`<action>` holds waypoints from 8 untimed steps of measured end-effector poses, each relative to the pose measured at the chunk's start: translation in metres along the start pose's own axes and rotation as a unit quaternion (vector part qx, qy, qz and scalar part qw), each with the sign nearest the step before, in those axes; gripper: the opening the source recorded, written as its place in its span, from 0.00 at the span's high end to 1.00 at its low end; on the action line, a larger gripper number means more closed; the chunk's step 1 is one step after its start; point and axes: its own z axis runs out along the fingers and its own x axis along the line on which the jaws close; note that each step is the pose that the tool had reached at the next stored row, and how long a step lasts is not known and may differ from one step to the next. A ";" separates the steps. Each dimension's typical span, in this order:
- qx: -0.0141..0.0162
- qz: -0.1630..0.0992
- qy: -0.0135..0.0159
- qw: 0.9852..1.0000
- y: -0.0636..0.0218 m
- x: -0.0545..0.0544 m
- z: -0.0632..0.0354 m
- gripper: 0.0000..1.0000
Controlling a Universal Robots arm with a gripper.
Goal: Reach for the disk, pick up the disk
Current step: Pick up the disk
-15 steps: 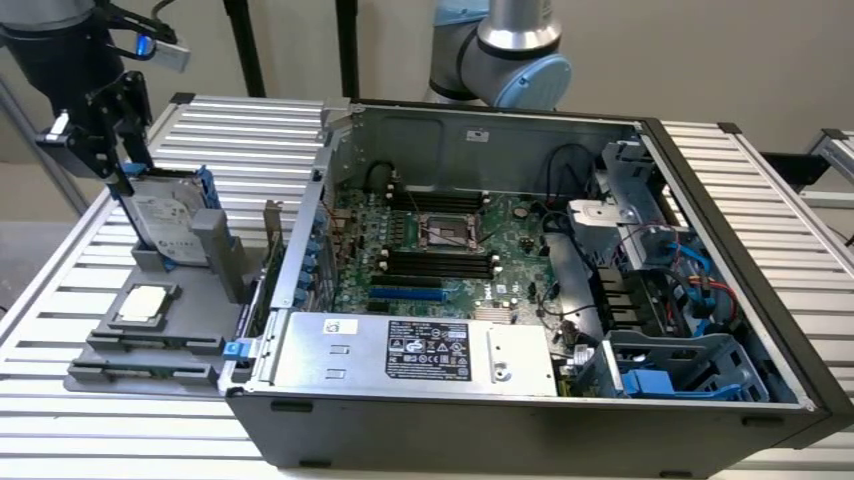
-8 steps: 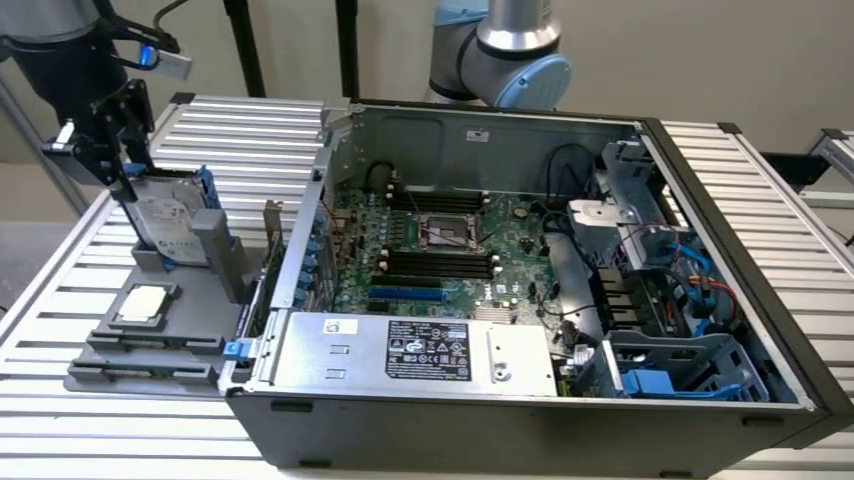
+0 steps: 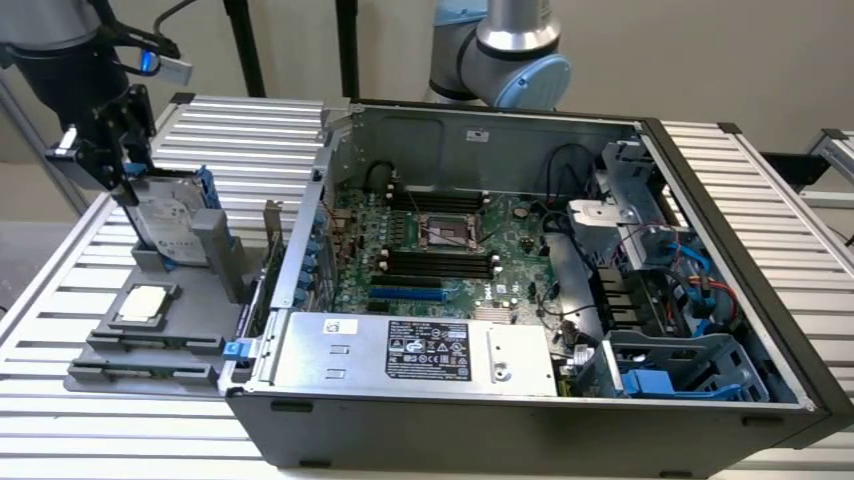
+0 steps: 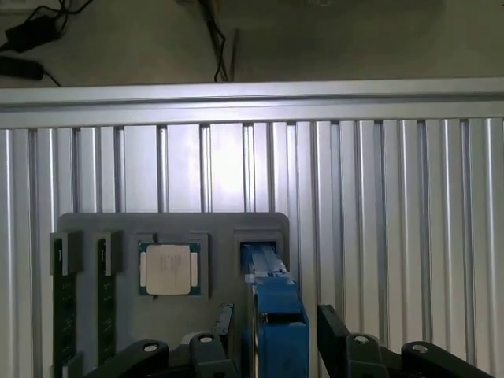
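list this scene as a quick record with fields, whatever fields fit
end effector: open, one finger on each side of the disk
disk: upright in a holder slot, blue bracket on its edge, not yet lifted
chip: lying flat in the holder, beside the disk
holder: grey, on the table
case: open, boards and cables showing, on the exterior view's right of the holder
table: slatted metal

The holder's grey post crowds the disk [image 3: 168, 225] on the exterior view's right.
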 end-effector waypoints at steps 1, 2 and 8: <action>0.000 0.000 0.000 1.000 0.0001 0.000 0.0004 0.46; 0.000 0.000 0.000 1.000 0.0001 0.000 0.0007 0.46; 0.001 -0.002 0.000 1.000 0.0001 0.000 0.0018 0.46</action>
